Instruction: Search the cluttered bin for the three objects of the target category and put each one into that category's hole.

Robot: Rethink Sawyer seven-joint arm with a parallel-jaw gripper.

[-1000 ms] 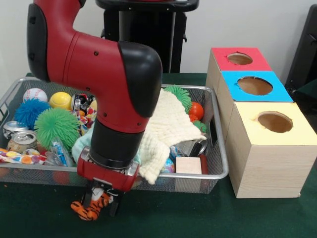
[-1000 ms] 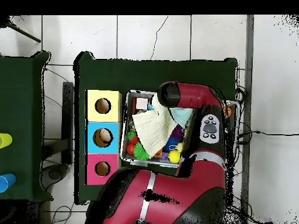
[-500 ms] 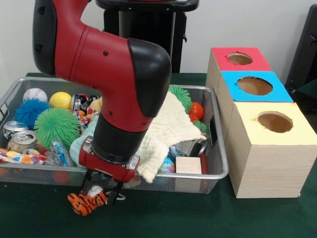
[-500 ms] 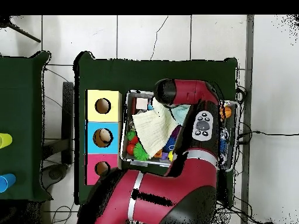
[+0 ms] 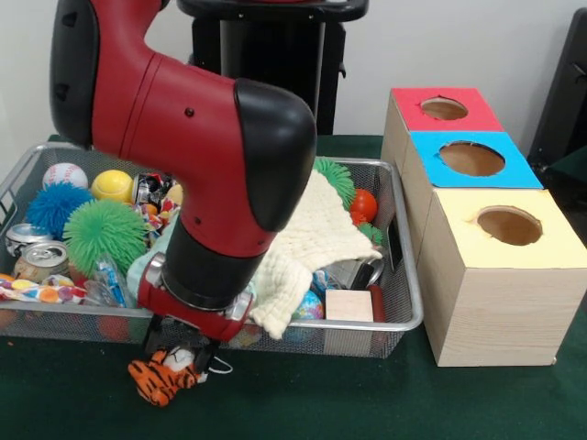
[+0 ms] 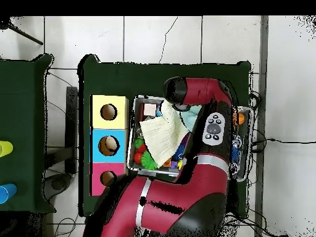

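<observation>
Gripper (image 5: 181,353) wide open around a striped tiger toy (image 5: 165,379), hanging just outside the near wall of the wire bin (image 5: 404,323) above the green table. Largest to smallest: the three-holed sorting box (image 5: 495,275) stands well to the picture's right in the front view, across the whole bin. The toy's long axis lies roughly level, crosswise beneath the fingers.

Front camera low, close across the bin (image 5: 404,321); overhead straight down, farther; both sharing it.

Bin (image 5: 404,323) crammed, cloth (image 5: 316,240) covering middle, bare table (image 5: 367,403) in front
</observation>
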